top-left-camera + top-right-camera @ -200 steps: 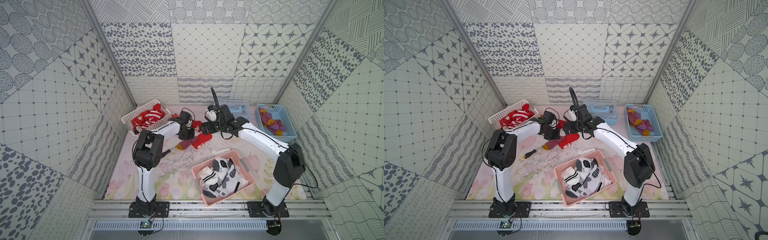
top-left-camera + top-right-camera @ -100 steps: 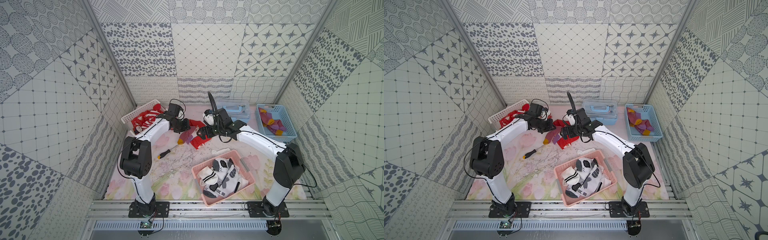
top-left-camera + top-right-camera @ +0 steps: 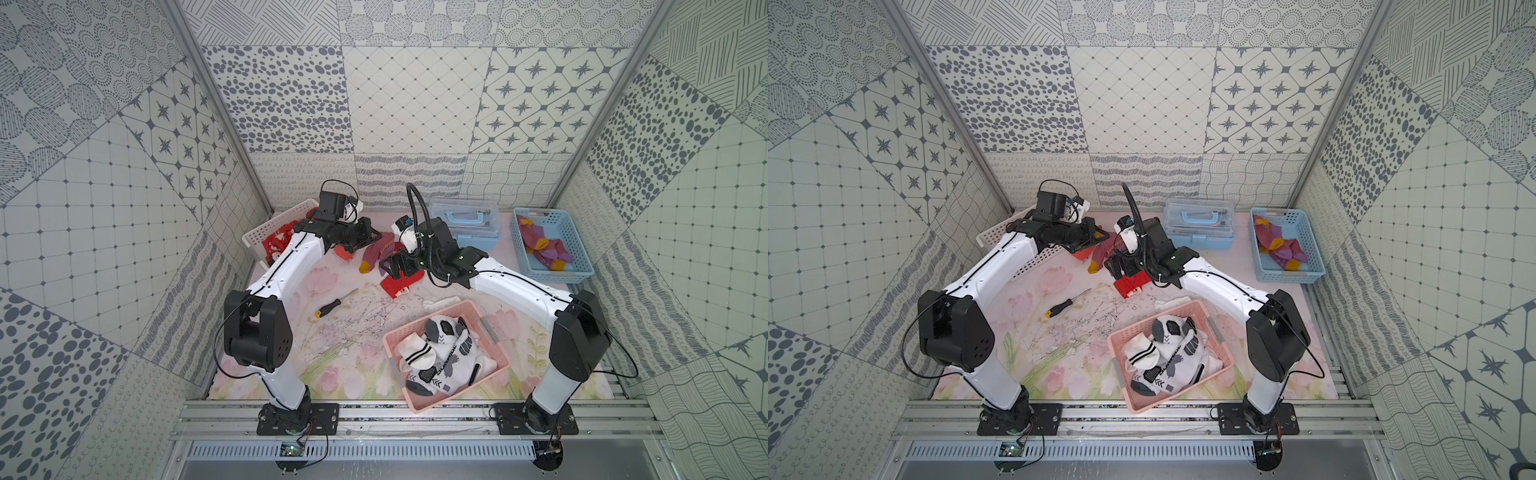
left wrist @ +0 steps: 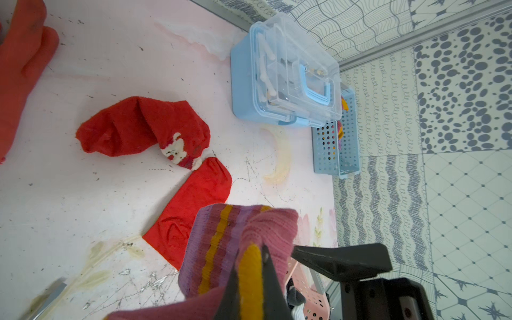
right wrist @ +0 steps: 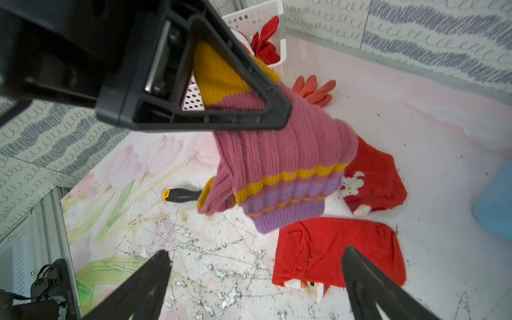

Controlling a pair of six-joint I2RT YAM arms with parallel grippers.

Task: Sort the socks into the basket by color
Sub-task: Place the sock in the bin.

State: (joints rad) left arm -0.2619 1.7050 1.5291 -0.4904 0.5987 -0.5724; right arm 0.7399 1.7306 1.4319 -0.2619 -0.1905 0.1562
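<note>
While my left gripper (image 4: 263, 279) is clamped tight on the purple sock (image 5: 279, 171), that sock hangs above the mat near the back-centre of the table, pinched at its yellow heel; it's ribbed knit, pink-purple w/ a lilac cuff and yellow stripes, drooping folded below the jaws. In a top view it shows as a purple-and-yellow strip (image 3: 376, 251) btwn the two wrists. My right gripper (image 5: 257, 279) has its jaws spread wide and holds nothing, hovering over a flat red sock (image 5: 338, 249) lying on the mat. Just beside that lies a crumpled red sock (image 5: 374, 180) w/ a small white figure on it; the two nearly touch. An orange-red glove (image 5: 315, 88) lies farther back, near the white basket (image 3: 270, 230), which holds red-and-white socks. The blue basket (image 3: 577, 249) at the back right holds purple socks w/ yellow toes. The pink basket (image 3: 494, 345) at the front holds white socks w/ black-grey marks; another white sock (image 3: 440, 302) lies on the mat just behind it. A clear-lidded blue box (image 3: 465, 226) sits beside the blue basket, and a screwdriver (image 3: 334, 303) lies mid-mat.
</note>
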